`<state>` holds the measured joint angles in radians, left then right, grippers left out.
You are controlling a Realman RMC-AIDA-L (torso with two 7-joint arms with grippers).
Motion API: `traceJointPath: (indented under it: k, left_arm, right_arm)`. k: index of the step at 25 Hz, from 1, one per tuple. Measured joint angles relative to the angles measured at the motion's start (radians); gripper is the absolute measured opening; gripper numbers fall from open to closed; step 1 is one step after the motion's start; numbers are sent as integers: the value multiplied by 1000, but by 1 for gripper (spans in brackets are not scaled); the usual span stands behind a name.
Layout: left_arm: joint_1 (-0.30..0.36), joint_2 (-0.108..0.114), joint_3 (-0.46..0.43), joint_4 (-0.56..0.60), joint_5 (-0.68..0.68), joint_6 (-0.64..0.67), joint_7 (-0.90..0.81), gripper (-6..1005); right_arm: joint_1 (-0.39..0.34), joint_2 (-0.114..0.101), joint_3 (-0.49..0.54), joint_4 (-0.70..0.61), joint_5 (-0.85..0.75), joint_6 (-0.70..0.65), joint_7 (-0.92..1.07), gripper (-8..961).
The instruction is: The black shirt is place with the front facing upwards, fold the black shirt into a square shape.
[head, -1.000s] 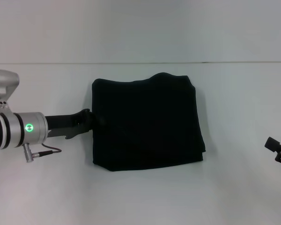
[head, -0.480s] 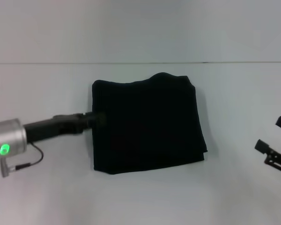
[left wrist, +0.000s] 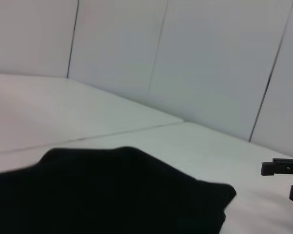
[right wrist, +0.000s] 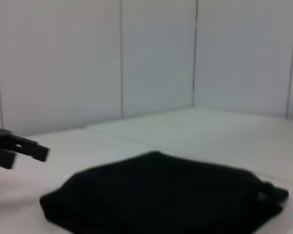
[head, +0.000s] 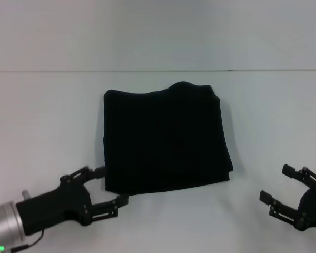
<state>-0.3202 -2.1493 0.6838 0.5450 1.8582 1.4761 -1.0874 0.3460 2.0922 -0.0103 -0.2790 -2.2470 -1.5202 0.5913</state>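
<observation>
White panels [left wrist: 210,63] stand behind a white desk [head: 47,105], and one thin line runs across the desk top. On the middle of the desk lies the black shirt [head: 166,139]. It is folded into a shape close to a square, with several layers on top of each other. Its far edge is a little wavy and rises in a small bump toward the far right corner of the fold. Its near edge is almost straight, and at the near right corner the lower layers stick out slightly. No letters and no label are visible on the upper side.

Near the front edge of the desk, toward the left corner, is the left tool [head: 109,185]. Its two fingers are spread apart and hold nothing. One fingertip is just beside the near left corner of the shirt, but I cannot tell if it touches the cloth. The silver part of the arm goes out of view at the front left corner.

Toward the front right corner is the right tool [head: 278,184]. Its fingers are also spread apart and empty, and it is well apart from the shirt.

In the left wrist view the shirt fills the lower part and the right tool shows far off at the side. In the right wrist view the shirt lies as a low flat pile.
</observation>
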Motion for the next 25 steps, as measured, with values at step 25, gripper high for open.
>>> traceJointPath:
  k: [25]
  left_arm:
    - [21, -3, -13, -67, -5, 3, 67, 936]
  right_arm:
    - [-7, -2, 8, 12, 8, 28, -25, 882]
